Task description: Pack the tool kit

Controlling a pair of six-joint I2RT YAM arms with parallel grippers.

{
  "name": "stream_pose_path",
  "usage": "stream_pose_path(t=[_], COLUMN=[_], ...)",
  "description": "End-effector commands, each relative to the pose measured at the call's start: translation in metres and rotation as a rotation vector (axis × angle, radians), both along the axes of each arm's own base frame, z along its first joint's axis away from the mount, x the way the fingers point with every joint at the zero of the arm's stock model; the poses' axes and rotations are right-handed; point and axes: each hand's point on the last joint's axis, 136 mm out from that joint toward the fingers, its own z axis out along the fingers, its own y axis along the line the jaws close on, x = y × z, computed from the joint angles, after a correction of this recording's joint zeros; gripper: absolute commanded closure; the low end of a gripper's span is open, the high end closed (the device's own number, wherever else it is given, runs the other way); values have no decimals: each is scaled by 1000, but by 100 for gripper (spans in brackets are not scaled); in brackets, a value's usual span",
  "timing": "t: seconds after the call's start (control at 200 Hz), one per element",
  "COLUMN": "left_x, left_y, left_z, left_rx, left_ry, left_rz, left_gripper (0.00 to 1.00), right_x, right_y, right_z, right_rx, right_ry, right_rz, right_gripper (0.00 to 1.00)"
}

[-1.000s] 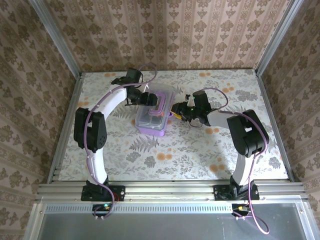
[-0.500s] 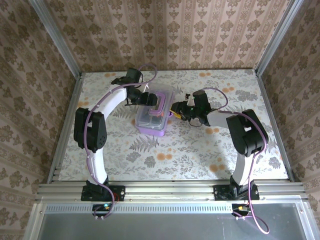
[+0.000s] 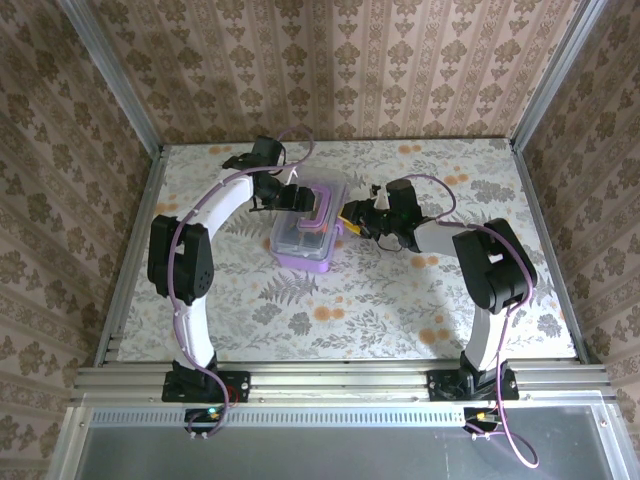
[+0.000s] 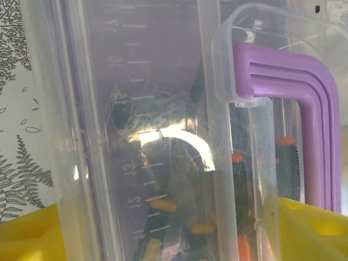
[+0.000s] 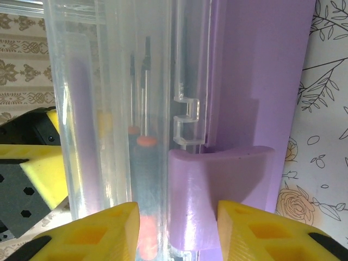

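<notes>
The tool kit is a purple box with a clear lid and a purple handle, lying mid-table. Through the lid I see orange-and-black screwdrivers. My left gripper is at the box's far left end. Its yellow fingers straddle the lid from its edge to beside the handle, both against the plastic. My right gripper is at the box's right side. There its fingers stand part open at the purple latch and the lid's edge, with a screwdriver behind the clear wall.
The table has a floral cover and is walled by patterned panels on three sides, with a metal rail at the near edge. The arm bases stand at the near left and near right.
My right gripper has edged slightly closer to the box's right side. The left arm and the box have stayed put.
</notes>
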Motion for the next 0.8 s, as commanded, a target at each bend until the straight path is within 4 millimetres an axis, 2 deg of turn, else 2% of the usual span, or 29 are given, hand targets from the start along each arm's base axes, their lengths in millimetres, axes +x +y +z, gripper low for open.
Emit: stream_pose_path(t=[0.0, 0.22, 0.575, 0.795], left_x=[-35, -36, -38, -38], left_y=[30, 29, 25, 24], left_z=[-82, -82, -84, -84], left_rx=[173, 170, 159, 159], left_ry=[246, 245, 254, 254], left_rz=[25, 22, 16, 13], left_gripper=[36, 36, 36, 36], right_x=[-1, 4, 4, 2], right_y=[10, 14, 14, 14], right_z=[36, 37, -13, -16], right_rx=[56, 76, 44, 36], right_ry=[-89, -86, 17, 22], right_rz=[36, 40, 13, 9], right_gripper=[57, 57, 58, 58])
